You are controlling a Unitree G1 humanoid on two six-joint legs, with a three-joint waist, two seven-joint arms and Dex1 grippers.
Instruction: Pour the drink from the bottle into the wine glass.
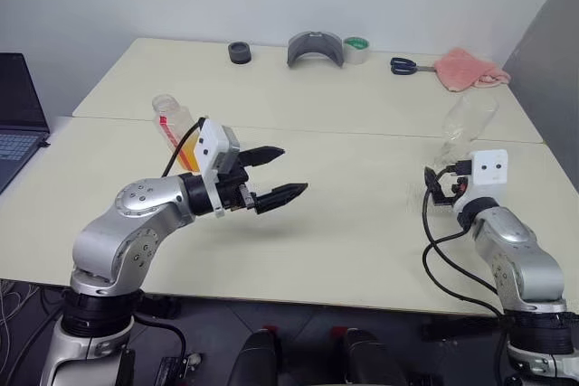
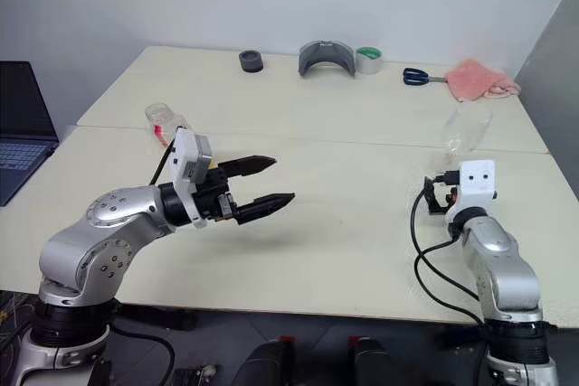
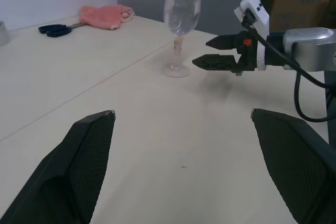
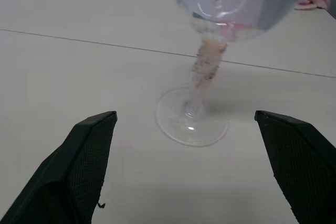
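While poised just short of the clear stemmed wine glass (image 4: 202,77) on the cream table (image 1: 362,223), right gripper (image 3: 212,52) open, empty; left gripper (image 1: 276,176) likewise open, small clear plastic bottle (image 1: 174,129) of orange drink (image 1: 186,158) standing just behind.

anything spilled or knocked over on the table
Nothing stands out. The wine glass stands upright on its foot and looks empty, the bottle stands behind the left arm with the drink in it, and no spill shows on the table.

Both arms are rounded silver-grey metal shells with black joint rings. Each wrist carries a white boxy camera housing, looping black cables, and a black two-fingered tool: left tool (image 1: 280,180), right tool (image 3: 202,52).
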